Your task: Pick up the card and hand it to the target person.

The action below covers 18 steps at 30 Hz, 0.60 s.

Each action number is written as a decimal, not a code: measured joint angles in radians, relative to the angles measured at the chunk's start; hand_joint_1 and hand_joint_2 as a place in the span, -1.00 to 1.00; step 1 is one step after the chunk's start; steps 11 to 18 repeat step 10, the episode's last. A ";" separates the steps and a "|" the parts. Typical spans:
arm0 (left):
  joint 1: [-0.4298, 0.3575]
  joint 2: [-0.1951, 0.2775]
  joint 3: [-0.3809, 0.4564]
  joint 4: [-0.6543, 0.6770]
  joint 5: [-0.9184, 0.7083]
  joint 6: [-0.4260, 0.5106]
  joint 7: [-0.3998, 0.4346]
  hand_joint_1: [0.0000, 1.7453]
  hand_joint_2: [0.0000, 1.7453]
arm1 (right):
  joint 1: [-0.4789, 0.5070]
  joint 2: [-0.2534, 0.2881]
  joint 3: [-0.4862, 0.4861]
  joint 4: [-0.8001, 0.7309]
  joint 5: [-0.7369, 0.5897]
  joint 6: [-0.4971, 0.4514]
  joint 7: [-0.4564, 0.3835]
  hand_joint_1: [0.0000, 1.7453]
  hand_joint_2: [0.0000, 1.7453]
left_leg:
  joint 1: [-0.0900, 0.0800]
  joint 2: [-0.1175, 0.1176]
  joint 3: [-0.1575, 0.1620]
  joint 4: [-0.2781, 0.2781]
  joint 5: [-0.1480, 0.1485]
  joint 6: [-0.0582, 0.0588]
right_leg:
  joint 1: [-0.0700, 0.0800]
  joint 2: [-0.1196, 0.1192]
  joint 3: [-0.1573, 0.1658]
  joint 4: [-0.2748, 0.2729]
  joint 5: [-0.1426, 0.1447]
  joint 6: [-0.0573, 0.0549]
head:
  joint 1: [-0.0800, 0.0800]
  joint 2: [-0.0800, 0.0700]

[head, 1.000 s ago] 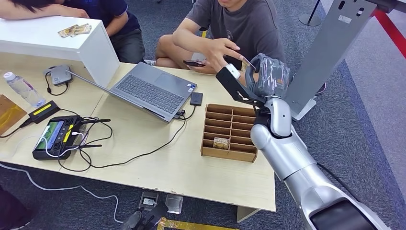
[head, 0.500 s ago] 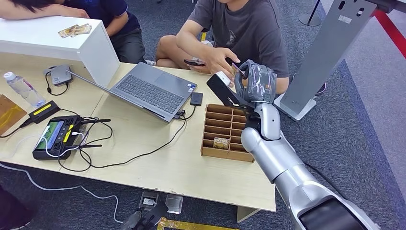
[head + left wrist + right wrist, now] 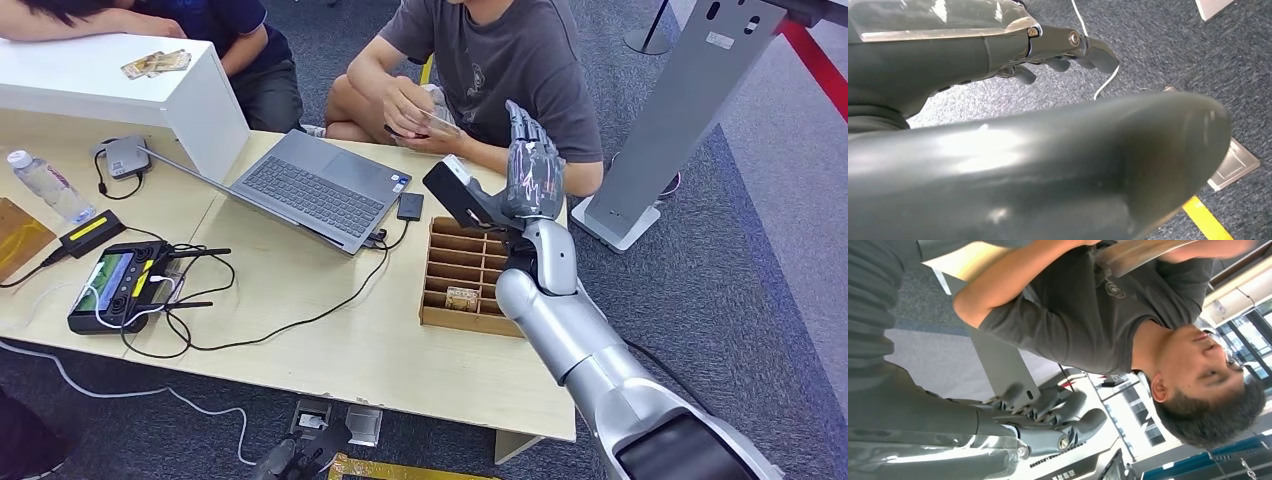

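One card handed over, nothing left in the robot's grasp.

The right hand (image 3: 530, 172) stood raised above the wooden divider box (image 3: 478, 277), fingers spread and empty, while the card (image 3: 437, 123) sat in the seated person's hand (image 3: 405, 103). The handover looked complete. The left hand (image 3: 1063, 55) hung with fingers loosely apart, empty.

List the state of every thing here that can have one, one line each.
right hand: raised, fingers extended, holding nothing
left hand: holding nothing, above carpet
card: in the person's hand
laptop: open with screen raised, cable plugged in
divided box: open-topped, small item in one front cell
water bottle: standing upright, capped
handheld controller: screen lit
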 joint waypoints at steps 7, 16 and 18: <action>0.000 0.000 0.005 0.000 0.006 0.005 0.000 -1.00 -1.00 | 0.024 0.002 0.001 -0.017 -0.048 -0.045 -0.038 -1.00 1.00 | 0.000 0.000 0.000 0.000 0.000 0.000 | 0.000 0.000 0.000 0.000 0.000 0.000 | 0.000 0.000; 0.002 0.000 0.013 0.000 0.017 0.010 -0.002 -1.00 -1.00 | 0.051 0.001 0.001 -0.051 -0.071 -0.064 -0.062 -1.00 1.00 | 0.000 0.000 0.000 0.000 0.000 0.000 | 0.000 0.000 0.000 0.000 0.000 0.000 | 0.000 0.000; 0.002 0.000 0.013 0.000 0.017 0.010 -0.002 -1.00 -1.00 | 0.051 0.001 0.001 -0.051 -0.071 -0.064 -0.062 -1.00 1.00 | 0.000 0.000 0.000 0.000 0.000 0.000 | 0.000 0.000 0.000 0.000 0.000 0.000 | 0.000 0.000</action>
